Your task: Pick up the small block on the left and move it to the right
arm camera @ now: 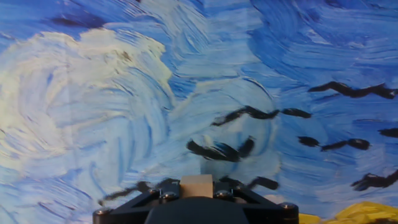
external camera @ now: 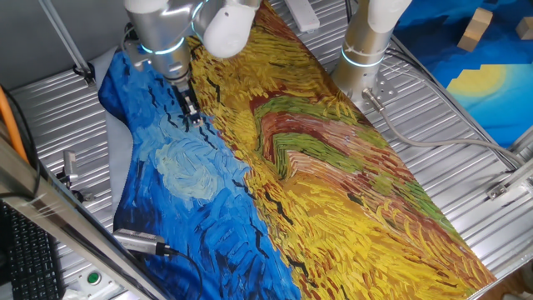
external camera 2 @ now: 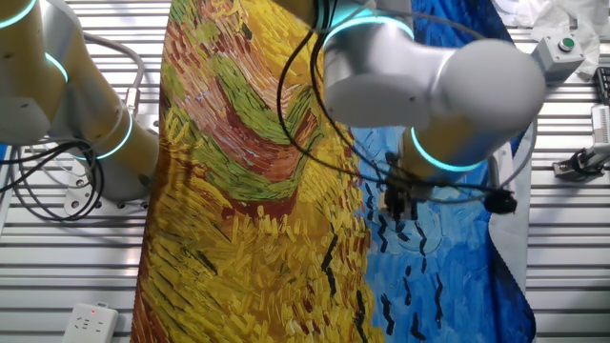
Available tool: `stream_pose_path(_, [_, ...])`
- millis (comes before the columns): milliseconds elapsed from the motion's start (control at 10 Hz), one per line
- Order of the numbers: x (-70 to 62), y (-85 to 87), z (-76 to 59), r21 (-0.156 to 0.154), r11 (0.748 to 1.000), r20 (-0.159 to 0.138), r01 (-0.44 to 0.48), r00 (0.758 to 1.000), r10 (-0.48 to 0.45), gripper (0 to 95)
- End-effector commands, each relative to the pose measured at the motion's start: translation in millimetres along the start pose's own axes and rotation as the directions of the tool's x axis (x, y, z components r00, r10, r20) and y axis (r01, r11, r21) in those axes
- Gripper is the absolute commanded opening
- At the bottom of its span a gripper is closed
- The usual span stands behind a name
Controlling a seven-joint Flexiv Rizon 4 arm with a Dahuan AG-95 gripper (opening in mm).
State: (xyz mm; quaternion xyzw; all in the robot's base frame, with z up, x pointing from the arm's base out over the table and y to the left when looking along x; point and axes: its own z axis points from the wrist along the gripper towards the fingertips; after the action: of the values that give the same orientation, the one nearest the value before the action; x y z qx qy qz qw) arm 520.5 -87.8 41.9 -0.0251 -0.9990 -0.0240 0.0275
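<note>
The small block (arm camera: pixel 196 185) is a pale tan cube. It sits between my two dark fingers at the bottom middle of the hand view. My gripper (arm camera: pixel 196 188) is shut on it. In one fixed view my gripper (external camera: pixel 193 114) points down over the blue, swirled part of the painted cloth (external camera: pixel 191 192) at the far left. In the other fixed view my gripper (external camera 2: pixel 393 208) hangs low over the blue part with black bird marks. The block is too small to make out in either fixed view. I cannot tell whether it touches the cloth.
The painted cloth's yellow field part (external camera: pixel 350 192) covers the middle and right of the table. A second arm's base (external camera: pixel 366 42) stands at the far side. A larger tan wooden block (external camera: pixel 475 29) lies on another cloth beyond it. Ribbed metal table (external camera: pixel 466 167) shows around the cloth.
</note>
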Motion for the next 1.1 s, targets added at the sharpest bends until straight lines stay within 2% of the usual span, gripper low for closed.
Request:
stream_pose_path(100, [-1.7, 2.0, -0.1, 0.0, 1.0, 0.002, -0.007, 1.0, 0.007, 0.0])
stream_pose_path(400, [-11.5, 35.5, -6.1, 0.008, 0.999, -0.002, -0.046, 0.999, 0.046, 0.0])
stream_pose_path(1100, [-25.4, 89.8, 6.8, 0.014, 0.997, 0.002, -0.082, 0.997, 0.082, 0.0])
